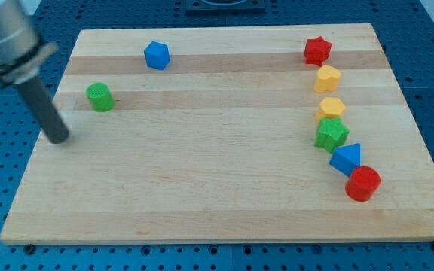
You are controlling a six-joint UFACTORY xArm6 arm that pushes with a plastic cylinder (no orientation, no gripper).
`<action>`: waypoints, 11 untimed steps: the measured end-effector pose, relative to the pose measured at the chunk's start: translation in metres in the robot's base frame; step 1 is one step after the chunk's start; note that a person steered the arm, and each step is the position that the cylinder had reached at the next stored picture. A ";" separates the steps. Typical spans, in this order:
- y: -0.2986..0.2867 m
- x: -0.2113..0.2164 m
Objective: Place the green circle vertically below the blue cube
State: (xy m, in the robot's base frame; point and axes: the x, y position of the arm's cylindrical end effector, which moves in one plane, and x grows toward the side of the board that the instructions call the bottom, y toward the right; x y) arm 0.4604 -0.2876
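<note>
The green circle, a short green cylinder, stands near the board's left edge in the upper part. The blue cube sits further up and to the right of it, near the board's top edge. My tip rests on the board below and to the left of the green circle, a short gap away and not touching it. The rod leans up toward the view's top left corner.
Down the board's right side runs a line of blocks: a red star, a yellow block, a yellow hexagon, a green star, a blue triangle, a red cylinder. The wooden board lies on a blue perforated table.
</note>
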 end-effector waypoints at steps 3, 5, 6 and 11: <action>-0.011 -0.077; 0.075 -0.087; 0.108 -0.089; 0.089 -0.047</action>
